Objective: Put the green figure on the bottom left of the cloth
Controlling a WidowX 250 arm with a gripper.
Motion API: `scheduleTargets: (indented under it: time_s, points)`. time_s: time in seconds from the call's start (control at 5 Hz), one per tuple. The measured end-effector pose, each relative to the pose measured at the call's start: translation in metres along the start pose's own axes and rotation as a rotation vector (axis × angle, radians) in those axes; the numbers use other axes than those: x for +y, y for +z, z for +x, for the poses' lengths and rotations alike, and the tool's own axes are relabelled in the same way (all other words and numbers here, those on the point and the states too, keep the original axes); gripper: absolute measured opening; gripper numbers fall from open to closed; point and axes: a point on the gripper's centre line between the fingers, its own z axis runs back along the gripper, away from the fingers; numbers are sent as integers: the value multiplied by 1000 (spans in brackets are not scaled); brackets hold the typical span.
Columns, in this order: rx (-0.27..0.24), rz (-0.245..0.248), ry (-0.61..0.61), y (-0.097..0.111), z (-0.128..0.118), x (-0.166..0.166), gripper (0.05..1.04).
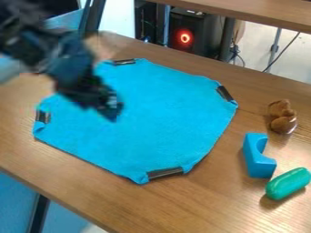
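"What could go wrong, starting at the left?"

"The bottom left of the cloth (146, 132) is the goal, and its edge there runs on a slant. Set down too near that edge, a rounded thing could roll onto the table (79, 182). The left strip (43, 117) might also tip it."

"And the gripper (112, 108)?"

"It's over the left part of the cloth, pointing down. If it is as low as it looks, a sideways move could rub the cloth and ruck it up."

"Open or shut? Anything in it?"

"Open or shut, I cannot tell, but there's nothing in it. It's a dark blur against the blue, so I can't say whether it touches the cloth."

"Further right?"

"The bottom strip (165, 173) lies near the likely way back to the goal. Carried low, the load could catch on it."

"Then the block (258, 157)?"

"That's my main worry. It lies just beside the green figure (288, 183), so a gripper coming down slightly off could knock it, or pinch both. The brown toy (283, 117) is farther up, a lesser risk."

"So the green figure is off the cloth?"

"Yes, on the table at the lower right, lying at a slant. It's smooth and rounded; gripped off its middle, it could slip out or roll away."
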Motion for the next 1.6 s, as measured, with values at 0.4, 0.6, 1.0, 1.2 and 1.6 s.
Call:
scheduleTargets:
  time_s: [0.4, 0.6, 1.0, 1.2, 1.6]
  points:
    - [45, -239, -387, -12, 12, -89, 999]
    - [52, -285, -419, -17, 13, -126, 999]
    - [33, -193, -447, -47, 3, -191, 999]
    - [-36, -72, -387, -66, 6, -205, 999]
    - [-75, -37, -369, -94, 17, -214, 999]
